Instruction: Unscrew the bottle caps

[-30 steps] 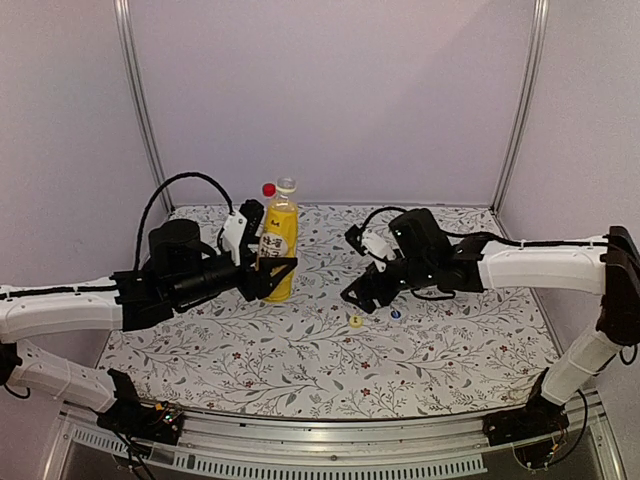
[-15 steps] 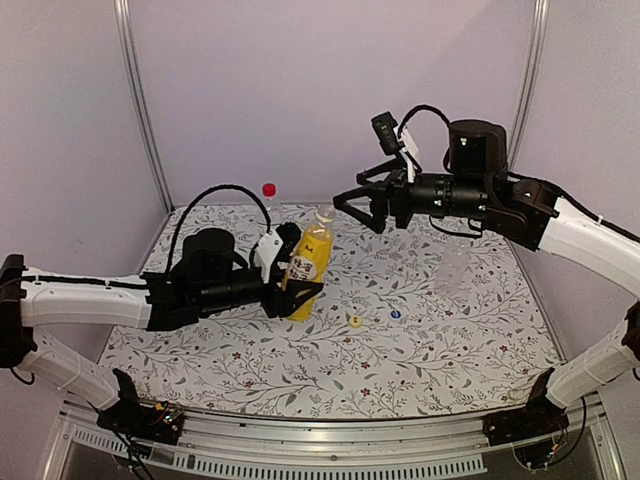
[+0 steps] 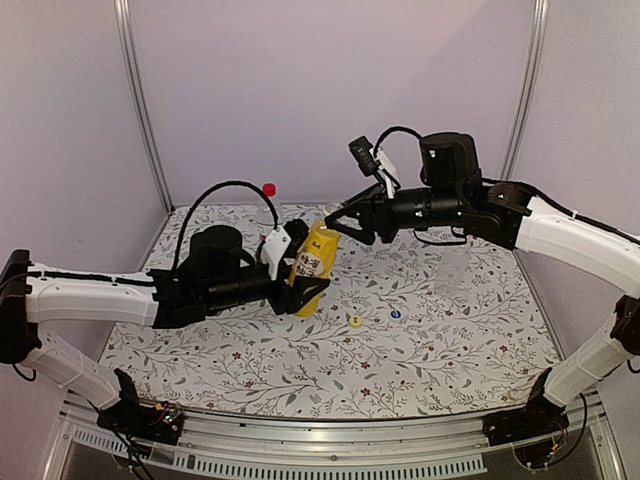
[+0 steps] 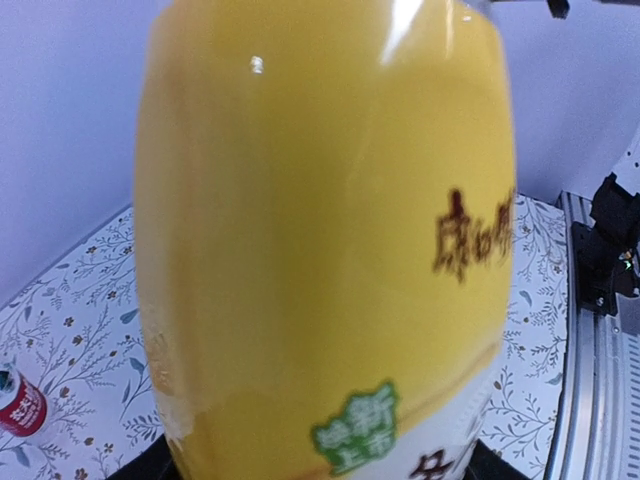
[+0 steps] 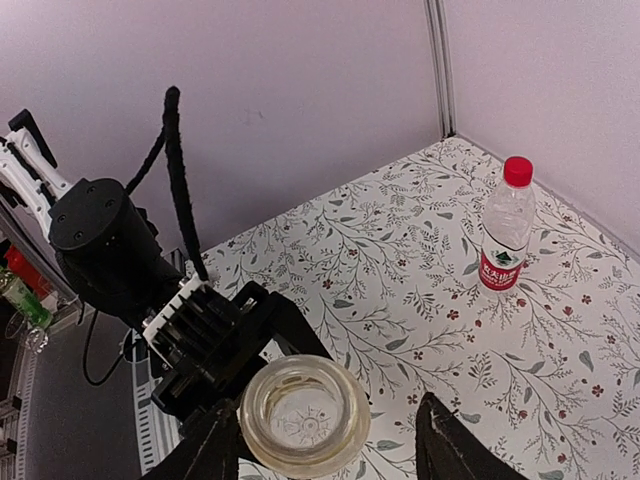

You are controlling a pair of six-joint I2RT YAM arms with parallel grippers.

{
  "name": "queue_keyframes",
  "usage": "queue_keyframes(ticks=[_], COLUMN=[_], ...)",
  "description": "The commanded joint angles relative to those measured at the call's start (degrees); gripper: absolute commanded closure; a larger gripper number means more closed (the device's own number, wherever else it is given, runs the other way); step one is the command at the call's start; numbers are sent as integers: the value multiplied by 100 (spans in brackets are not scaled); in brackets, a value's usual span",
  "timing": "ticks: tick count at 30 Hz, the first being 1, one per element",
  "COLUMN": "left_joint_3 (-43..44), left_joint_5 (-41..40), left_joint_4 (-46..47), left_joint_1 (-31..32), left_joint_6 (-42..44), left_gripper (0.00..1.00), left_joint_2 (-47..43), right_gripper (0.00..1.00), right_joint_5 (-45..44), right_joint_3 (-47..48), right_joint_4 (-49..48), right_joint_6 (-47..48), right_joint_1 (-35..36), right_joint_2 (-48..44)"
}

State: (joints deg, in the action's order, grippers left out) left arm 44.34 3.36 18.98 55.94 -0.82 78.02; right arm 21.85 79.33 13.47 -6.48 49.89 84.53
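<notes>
**Ana:** Yellow bottle (image 3: 318, 250), who has it?

**Ben:** The left claw (image 3: 306, 278). It is clamped on the lower body, black jaws pressing both sides. The bottle hangs tilted above the table (image 3: 450, 345), with its top leaning toward the other arm. In the left wrist view the yellow body fills nearly everything, and only dark slivers of the claw show at the bottom edge.

**Ana:** And the right claw (image 3: 337, 222)?

**Ben:** It is up at the bottle's mouth. Its own camera shows the fingers (image 5: 215, 450) standing one on each side of the open, capless neck. One of them has a plain gap to the rim. So the jaws are apart and gripping nothing.

**Ana:** Where are the caps?

**Ben:** The yellow cap (image 3: 355, 321) and the blue cap (image 3: 395, 314) lie on the table near each other, not touching. They sit toward the near edge from the held bottle and a little to its right. The red cap (image 5: 517, 170) is on the labelled bottle (image 5: 505, 240), which stands upright near the back wall, beyond the left arm.

**Ana:** And the third bottle?

**Ben:** The clear bottle (image 3: 455, 265) stands on the right half of the table, beneath the right arm and well apart from the others. It is faint against the leaf pattern, and I cannot tell the state of its top.
</notes>
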Motion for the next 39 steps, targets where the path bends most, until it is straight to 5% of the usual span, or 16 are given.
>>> queue_keyframes(ticks=[1, 8, 15, 22, 32, 39], left_joint_3=[154, 152, 99, 2, -105, -171], left_joint_5=[-65, -132, -240, -904, -2101, -2207], left_joint_4=[124, 93, 126, 53, -193, -215], left_joint_1=[105, 142, 150, 148, 110, 80], left_joint_6=[73, 73, 73, -88, -311, -252], left_gripper=[38, 38, 36, 2, 0, 0], left_joint_2=[55, 80, 84, -21, -416, -553], right_gripper=[44, 58, 99, 100, 100, 100], right_joint_5=[282, 404, 275, -957, -2347, -3134], right_joint_3=[124, 161, 168, 304, 98, 74], right_joint_4=[-193, -218, -224, 270, 520, 401], right_joint_6=[-68, -106, -113, 94, 311, 408], right_joint_1=[38, 39, 38, -101, -1129, -1280], right_joint_2=[44, 131, 130, -44, 134, 833])
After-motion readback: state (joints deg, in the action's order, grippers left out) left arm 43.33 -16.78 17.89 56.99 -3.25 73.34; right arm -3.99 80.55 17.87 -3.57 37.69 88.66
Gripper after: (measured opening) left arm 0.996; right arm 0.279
